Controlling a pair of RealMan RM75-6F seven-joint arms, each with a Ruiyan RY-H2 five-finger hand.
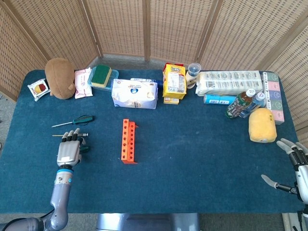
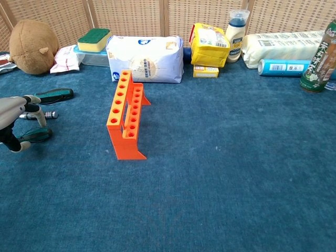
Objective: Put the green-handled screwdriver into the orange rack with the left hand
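Our left robot hand [image 1: 69,151] hangs low over the blue desk [image 1: 192,154], fingers curved and parted around the green-handled screwdriver [image 2: 34,135], which lies flat beneath them; we cannot tell whether they touch it. A small silver-handled screwdriver [image 2: 42,115] and a second green-handled one [image 1: 73,121] lie just beyond. The orange rack [image 1: 128,141] stands empty nearby. Our right robot hand [image 1: 294,169] waits open at the desk's right edge.
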